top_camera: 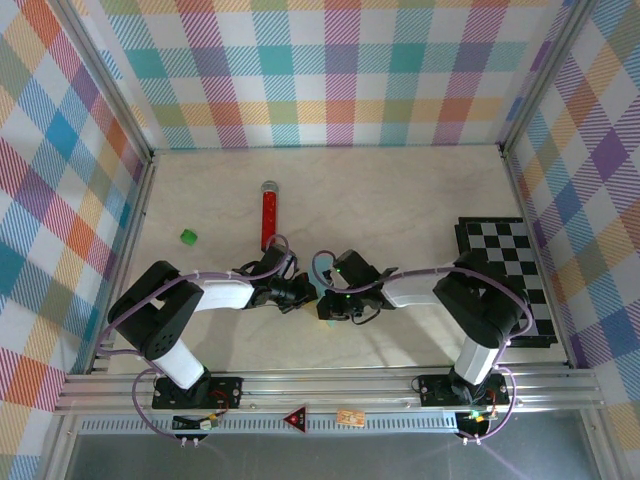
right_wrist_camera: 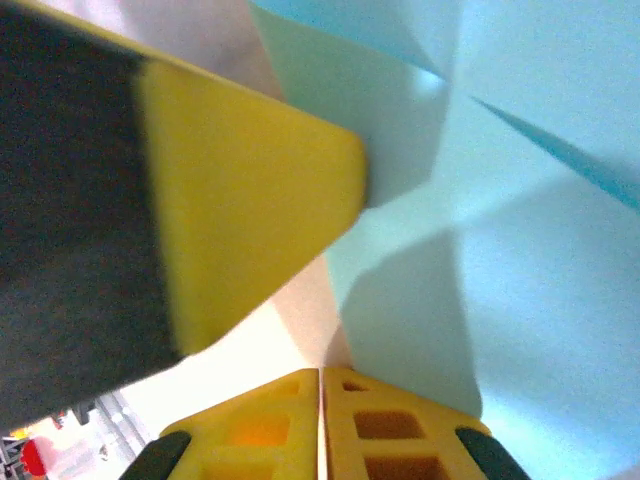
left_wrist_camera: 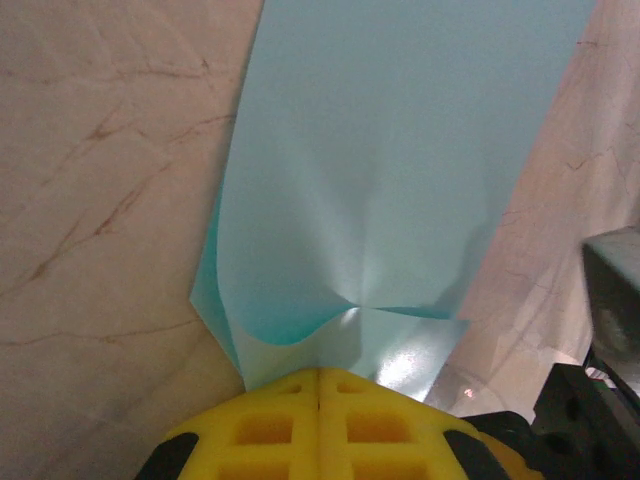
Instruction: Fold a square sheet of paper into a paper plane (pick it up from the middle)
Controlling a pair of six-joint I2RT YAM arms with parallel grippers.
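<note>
Left gripper (left_wrist_camera: 318, 375): fingers closed, pinching the square sheet of paper (left_wrist_camera: 400, 150)
Paper axis: runs toward 12 o'clock from those fingers
Right gripper (right_wrist_camera: 320, 375): fingers together; paper at its 1 o'clock; hold unclear; left arm nearer

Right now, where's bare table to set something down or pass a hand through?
Biggest bare patch: far table, between red tube, back wall and checkered board. Smaller one at the near edge between the arm bases. Crowded mid-table, where left gripper and right gripper meet at the paper; green cube sits left of the tube.
</note>
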